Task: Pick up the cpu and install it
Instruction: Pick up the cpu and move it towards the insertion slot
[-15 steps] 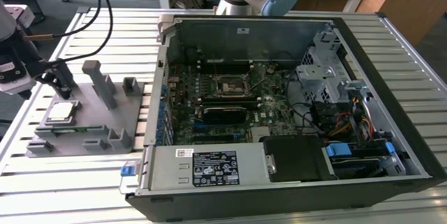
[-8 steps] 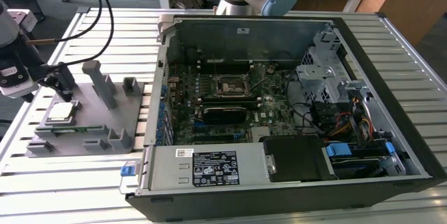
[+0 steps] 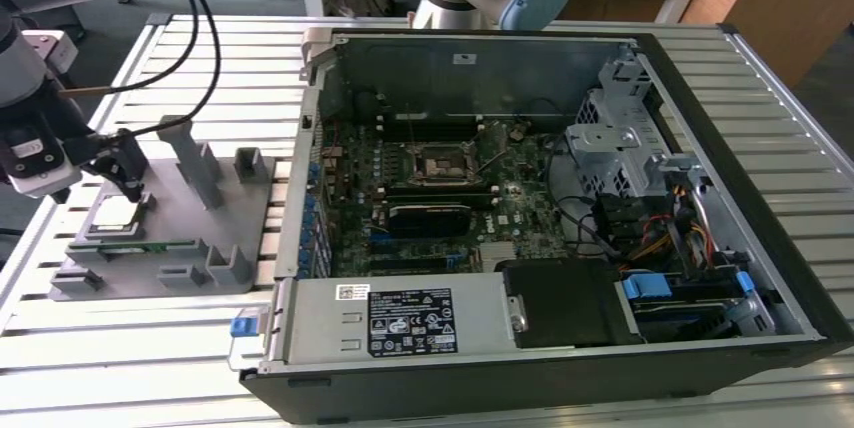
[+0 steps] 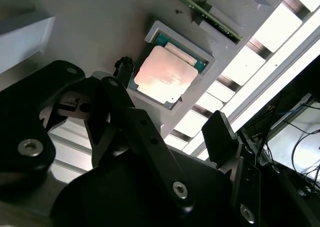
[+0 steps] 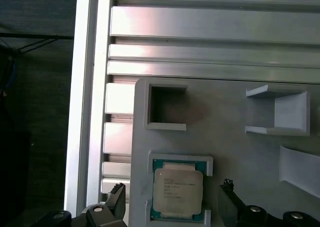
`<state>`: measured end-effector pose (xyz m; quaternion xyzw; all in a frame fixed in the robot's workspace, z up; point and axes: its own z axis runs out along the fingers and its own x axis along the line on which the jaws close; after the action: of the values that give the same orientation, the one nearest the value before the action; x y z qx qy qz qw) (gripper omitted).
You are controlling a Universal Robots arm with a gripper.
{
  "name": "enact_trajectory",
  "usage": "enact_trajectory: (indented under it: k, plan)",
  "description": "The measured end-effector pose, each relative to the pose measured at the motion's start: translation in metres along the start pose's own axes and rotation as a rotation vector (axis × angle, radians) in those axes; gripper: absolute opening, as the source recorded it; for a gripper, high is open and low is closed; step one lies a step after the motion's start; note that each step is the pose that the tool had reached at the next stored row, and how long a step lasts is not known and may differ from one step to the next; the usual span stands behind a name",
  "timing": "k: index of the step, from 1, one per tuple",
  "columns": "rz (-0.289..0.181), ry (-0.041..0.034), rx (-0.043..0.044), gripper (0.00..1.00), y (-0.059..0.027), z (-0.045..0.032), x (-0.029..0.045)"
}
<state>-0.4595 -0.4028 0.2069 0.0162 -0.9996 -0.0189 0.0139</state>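
The cpu (image 3: 114, 213) is a small square chip with a silver top and a thin green edge. It lies flat in a shallow pocket of the grey fixture (image 3: 180, 253) at the exterior view's left. In both wrist views the cpu (image 4: 165, 74) (image 5: 177, 190) sits framed by the pocket rim. My gripper (image 3: 123, 176) hangs open just above it, and its black fingers (image 5: 118, 197) stand on either side of the chip with nothing between them. The motherboard socket (image 3: 438, 163) sits inside the open computer case (image 3: 747, 248).
A thin green memory stick (image 3: 134, 245) lies in a slot of the fixture beside the cpu. Upright grey posts (image 3: 200, 168) rise from the fixture close to the gripper. Cables (image 3: 187, 8) trail from the arm. The slatted metal table (image 3: 200, 48) runs under everything.
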Motion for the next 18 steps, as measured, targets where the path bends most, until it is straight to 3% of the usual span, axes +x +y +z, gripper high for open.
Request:
enact_trajectory:
  k: [3,4,11,18]
  plan:
    - [0.000,-0.0001,0.0002,0.81,-0.0002,0.0048,-0.0002]
    - [0.000,0.0000,0.0005,0.73,-0.0003,0.0061,-0.0002]
    - [0.000,-0.0024,0.0053,0.73,-0.0006,0.0166,-0.0005]
    - [0.000,-0.0026,0.0092,0.73,-0.0007,0.0202,-0.0014]
